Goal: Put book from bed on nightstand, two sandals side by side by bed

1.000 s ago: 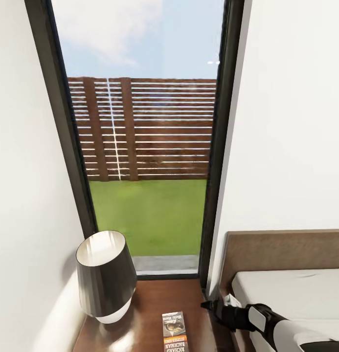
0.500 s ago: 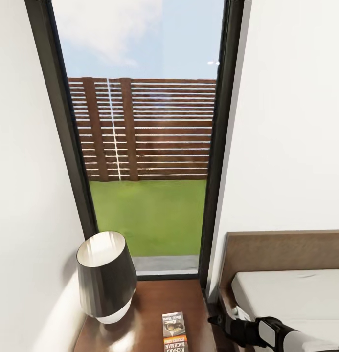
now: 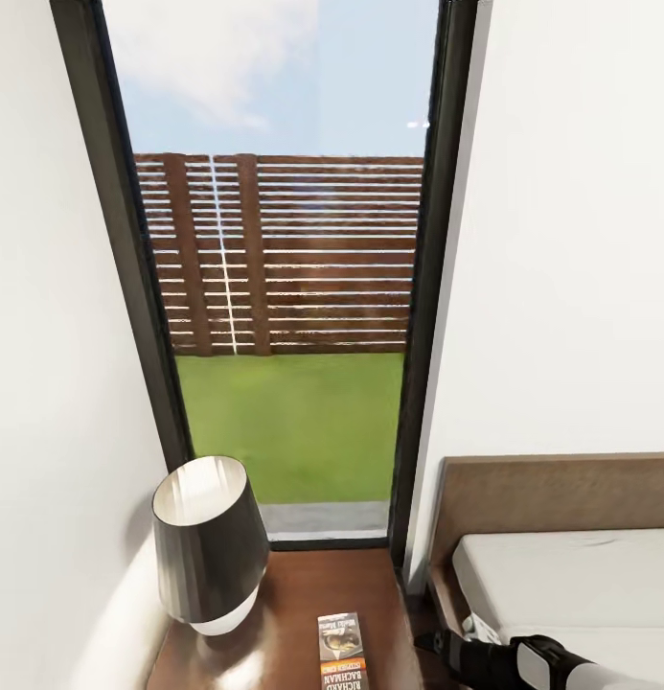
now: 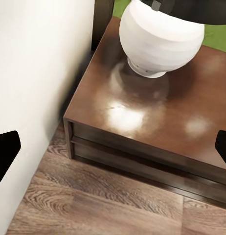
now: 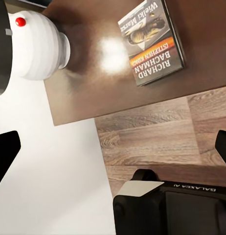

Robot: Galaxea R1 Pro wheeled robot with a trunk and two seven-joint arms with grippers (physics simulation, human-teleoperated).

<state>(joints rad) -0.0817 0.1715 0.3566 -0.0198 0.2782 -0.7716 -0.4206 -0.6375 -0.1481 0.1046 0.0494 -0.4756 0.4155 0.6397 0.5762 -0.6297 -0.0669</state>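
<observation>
Head view shows the book (image 3: 342,652) lying flat on the nightstand (image 3: 303,585), just beside the lamp (image 3: 209,546) and clear of it. Right of the nightstand stands the bed (image 3: 571,575) with its headboard (image 3: 552,494). The right arm (image 3: 523,661) sits low between nightstand and bed. A tall window (image 3: 284,268) behind looks onto grass and a fence. In the right wrist view the right gripper (image 5: 113,152) has its jaws spread wide with nothing between them, above the book (image 5: 152,41) and floor (image 5: 157,137). The left gripper (image 4: 113,147) is likewise spread and empty, over the nightstand's edge (image 4: 142,147) near the lamp base (image 4: 159,36).
</observation>
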